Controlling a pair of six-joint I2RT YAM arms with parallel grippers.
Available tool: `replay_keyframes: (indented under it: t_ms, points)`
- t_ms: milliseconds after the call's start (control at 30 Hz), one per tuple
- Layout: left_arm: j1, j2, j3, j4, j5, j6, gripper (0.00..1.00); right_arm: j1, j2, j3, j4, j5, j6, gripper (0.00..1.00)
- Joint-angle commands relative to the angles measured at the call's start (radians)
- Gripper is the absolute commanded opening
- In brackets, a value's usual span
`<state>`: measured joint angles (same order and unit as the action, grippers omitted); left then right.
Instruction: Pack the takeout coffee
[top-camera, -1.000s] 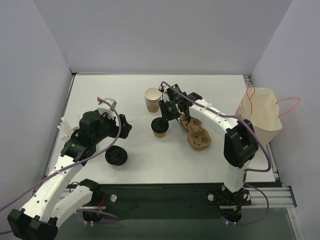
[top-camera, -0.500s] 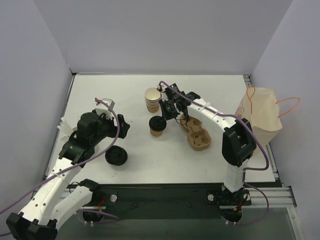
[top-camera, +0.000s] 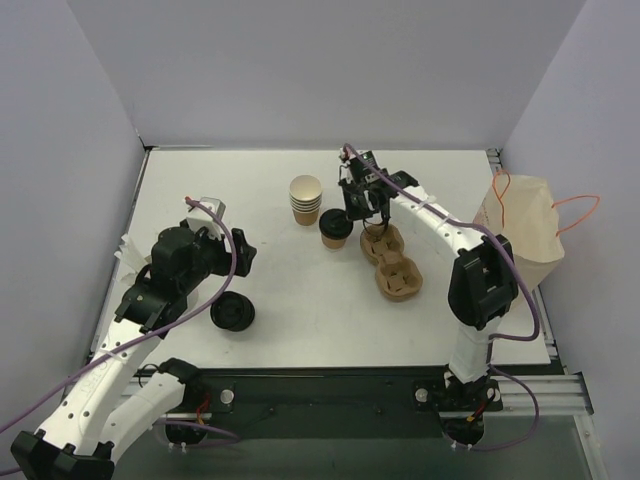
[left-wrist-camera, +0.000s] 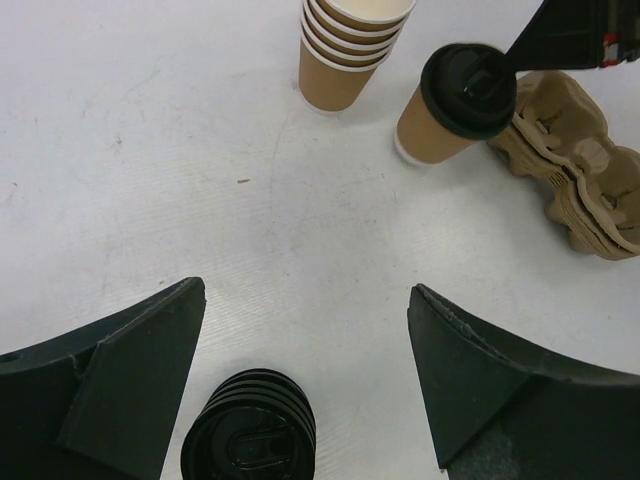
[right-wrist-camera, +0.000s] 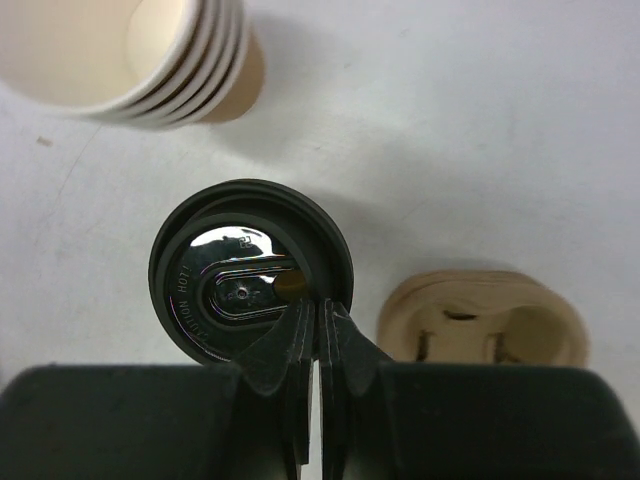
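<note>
The takeout coffee (top-camera: 335, 229), a tan cup with its black lid on, stands between the stack of nested tan cups (top-camera: 306, 198) and the brown pulp carrier (top-camera: 392, 262). My right gripper (top-camera: 352, 212) is shut on the lid's rim; in the right wrist view the fingertips pinch the edge of the lid (right-wrist-camera: 250, 275) at the gripper (right-wrist-camera: 322, 305). In the left wrist view the cup (left-wrist-camera: 440, 125) leans a little. I cannot tell whether it rests on the table. My left gripper (left-wrist-camera: 305, 300) is open and empty above the stack of black lids (left-wrist-camera: 250, 435).
The stack of black lids (top-camera: 232, 313) lies at the front left, beside my left gripper (top-camera: 240, 252). A paper bag with orange handles (top-camera: 525, 230) stands at the table's right edge. The carrier (right-wrist-camera: 480, 325) and the nested cups (right-wrist-camera: 140, 50) flank the coffee closely.
My right gripper has carried the lidded cup back and to the right, close beside the carrier and the nested cups. The left arm has barely shifted.
</note>
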<state>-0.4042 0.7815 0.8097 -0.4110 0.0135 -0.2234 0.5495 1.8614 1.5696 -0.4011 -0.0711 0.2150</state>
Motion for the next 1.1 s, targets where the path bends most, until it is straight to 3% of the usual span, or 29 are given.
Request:
replay_keyframes:
  t_ms: [0, 233, 567, 700, 833, 1067]
  points:
    - [-0.002, -0.013, 0.006, 0.005, -0.032, 0.016, 0.92, -0.063, 0.021, 0.088, -0.013, 0.146, 0.017, 0.0]
    - [-0.002, -0.014, 0.008, 0.005, -0.037, 0.018, 0.92, -0.126, 0.087, 0.176, -0.018, 0.241, 0.018, 0.0]
    - [-0.007, -0.011, 0.008, 0.0, -0.044, 0.018, 0.92, -0.191, 0.151, 0.216, -0.019, 0.202, 0.072, 0.01]
    - [-0.005, -0.011, 0.009, 0.0, -0.046, 0.019, 0.92, -0.197, 0.157, 0.217, -0.025, 0.198, 0.084, 0.11]
    - [-0.005, -0.011, 0.009, -0.002, -0.052, 0.019, 0.92, -0.198, 0.14, 0.227, -0.041, 0.192, 0.095, 0.31]
    - [-0.007, -0.01, 0.011, -0.003, -0.067, 0.018, 0.93, -0.198, 0.027, 0.219, -0.073, 0.189, 0.081, 0.4]
